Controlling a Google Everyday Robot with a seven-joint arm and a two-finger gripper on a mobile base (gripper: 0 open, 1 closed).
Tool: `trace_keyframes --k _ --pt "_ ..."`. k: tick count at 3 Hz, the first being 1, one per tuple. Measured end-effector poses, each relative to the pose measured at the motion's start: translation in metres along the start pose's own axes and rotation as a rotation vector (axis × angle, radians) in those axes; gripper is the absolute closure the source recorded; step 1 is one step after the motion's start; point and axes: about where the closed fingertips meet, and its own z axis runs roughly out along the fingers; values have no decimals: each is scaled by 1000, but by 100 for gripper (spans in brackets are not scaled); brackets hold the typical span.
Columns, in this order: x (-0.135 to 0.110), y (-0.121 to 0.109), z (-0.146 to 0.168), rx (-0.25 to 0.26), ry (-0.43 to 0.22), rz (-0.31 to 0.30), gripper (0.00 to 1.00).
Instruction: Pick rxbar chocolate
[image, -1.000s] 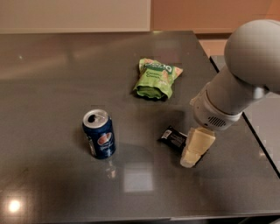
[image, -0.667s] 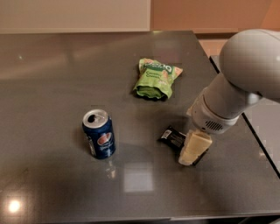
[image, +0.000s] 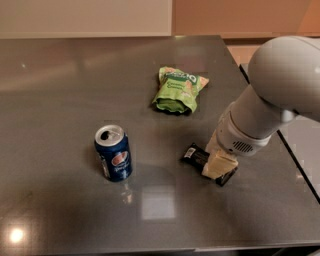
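Gripper (image: 218, 162) set low over the middle of the rxbar chocolate (image: 194, 154), near the right edge of the table (image: 60, 90), the white arm (image: 280, 95) rising behind it; you cannot tell whether it is wide, narrow or already clamped, for its own body hides the contact. Step in hand, by judgement: the grasp itself, the bar lying flat with a black end showing on either side; your next move calls for a firm pinch across the slim wrapper, then a straight lift; green snack bag (image: 178, 90) and Pepsi can (image: 114, 159) stand well apart.
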Motion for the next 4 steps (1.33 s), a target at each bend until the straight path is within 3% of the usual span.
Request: trace_keyframes --k 1,2,3,4 --pt "0 0 -1 0 0 0 87" --pt "0 0 -19 15 -20 6 100" --pt "1 -10 -43 22 -56 21 100" --pt "-5 -33 -107 19 -125 9 100"
